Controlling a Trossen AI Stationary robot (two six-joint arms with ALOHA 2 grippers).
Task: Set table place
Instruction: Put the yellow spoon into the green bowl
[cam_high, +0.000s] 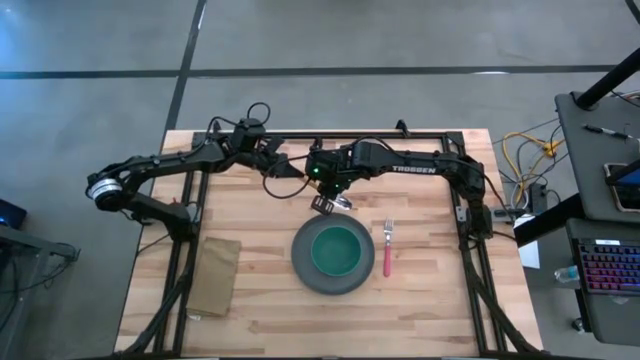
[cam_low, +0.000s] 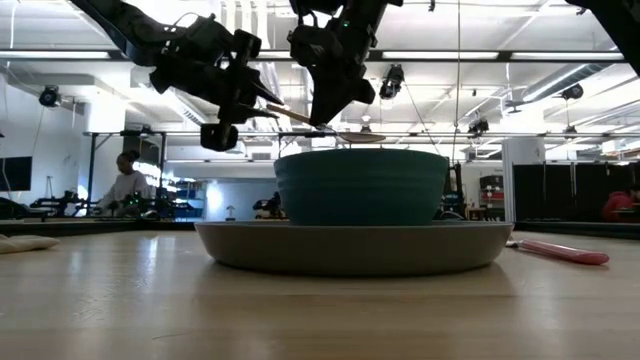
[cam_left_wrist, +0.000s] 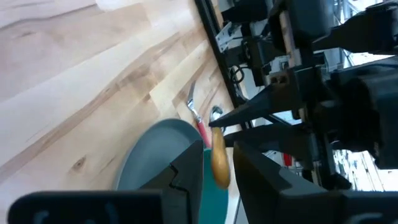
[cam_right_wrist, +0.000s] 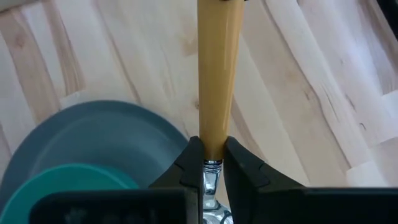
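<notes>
The grey plate (cam_high: 303, 262) lies on the table (cam_high: 440, 300) with the teal bowl (cam_high: 338, 250) standing in it. The pink-handled fork (cam_high: 388, 250) lies on the table just right of the plate. My right gripper (cam_high: 326, 198) is shut on the orange-handled spoon (cam_right_wrist: 216, 74), in the air just beyond the plate's far rim. My left gripper (cam_high: 296, 172) is open beside it. The free end of the spoon's handle (cam_left_wrist: 219, 163) shows in the gap between the left gripper's fingers, with a narrow space on either side. My right gripper pinches the spoon's orange handle between its two fingers at the end next to the metal neck (cam_right_wrist: 211, 148). The fingers come from above and lie across the handle. The spoon is lifted clear of the table. Its handle (cam_low: 290, 114) slants slightly up toward my left gripper, and its metal bowl (cam_low: 360, 137) hangs just beyond the plate's far rim.
A tan folded cloth (cam_high: 215, 275) lies at the table's near left. The black frame rail (cam_high: 370, 135) runs along the far edge behind both grippers. Bare wood shows right of the fork and at the table's near edge.
</notes>
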